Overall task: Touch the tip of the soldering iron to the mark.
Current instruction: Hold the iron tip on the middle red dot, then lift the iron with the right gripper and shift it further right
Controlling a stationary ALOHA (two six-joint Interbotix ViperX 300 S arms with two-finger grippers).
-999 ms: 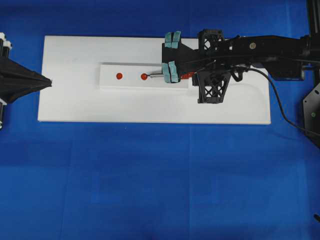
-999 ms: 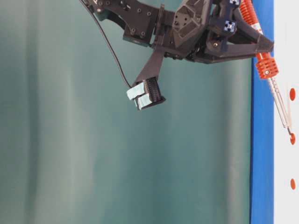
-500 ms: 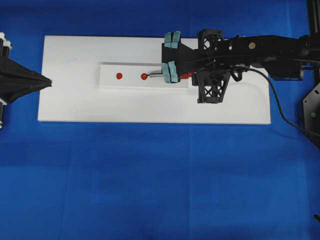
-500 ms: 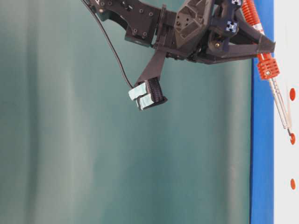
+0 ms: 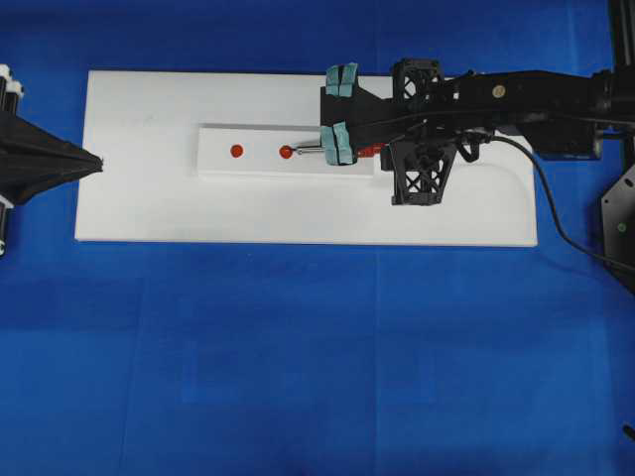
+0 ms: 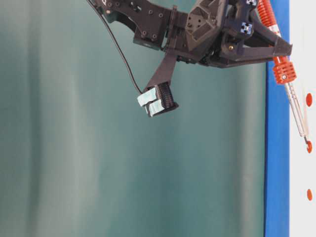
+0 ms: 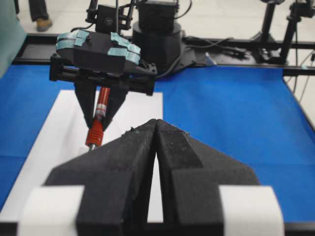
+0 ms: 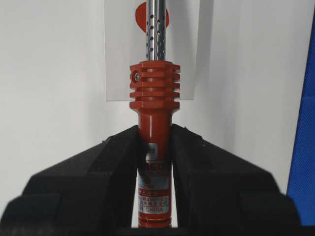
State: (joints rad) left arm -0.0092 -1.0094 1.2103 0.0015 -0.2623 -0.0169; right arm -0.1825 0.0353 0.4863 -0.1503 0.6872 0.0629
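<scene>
right gripper (image 8: pixel 153 147) clamped on soldering iron (image 8: pixel 153 88); handle label reads "china". left gripper (image 7: pixel 155 147) closed, empty.

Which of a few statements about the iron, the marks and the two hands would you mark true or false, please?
1. The right hand is shut on the iron. True.
2. The iron's tip is at the mark nearer the right hand. True.
3. The left hand holds the iron's cord. False: it is shut on nothing, at the left edge of the board.
4. Both marks sit on blue cloth. False: they are on a white strip on the board.
5. The other mark is covered by the iron. False: it lies bare, beyond the tip.
</scene>
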